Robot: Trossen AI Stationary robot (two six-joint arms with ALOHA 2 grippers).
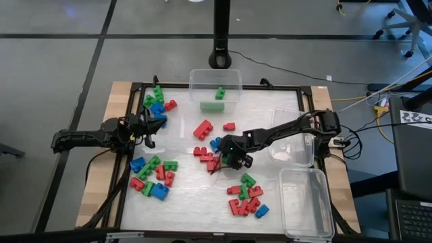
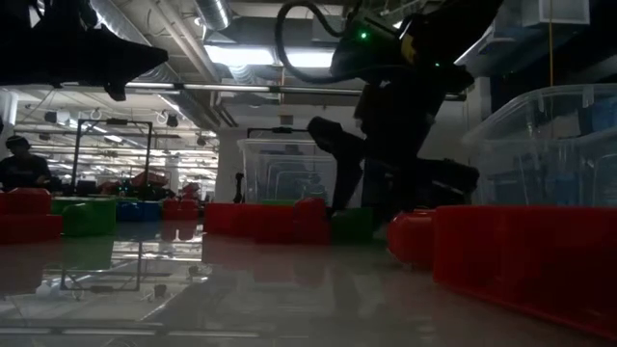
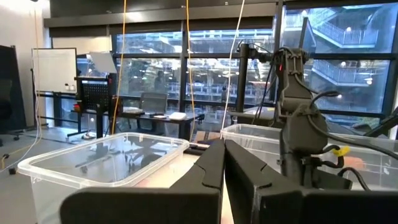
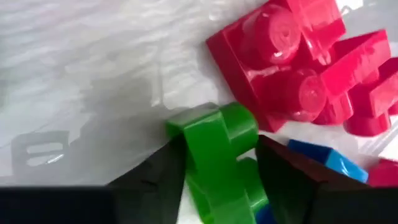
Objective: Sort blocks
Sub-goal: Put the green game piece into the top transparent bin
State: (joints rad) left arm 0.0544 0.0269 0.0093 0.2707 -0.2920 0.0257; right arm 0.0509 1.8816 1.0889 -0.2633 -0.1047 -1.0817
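On the white table, the right gripper is reaching down into the middle cluster of blocks, its two fingers partly spread on either side of a green brick beside red bricks. The left gripper is hovering by the far-left pile, its fingers closed together on nothing.

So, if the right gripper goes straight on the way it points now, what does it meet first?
The small green plastic brick between the right gripper fingers, then probably the white table underneath.
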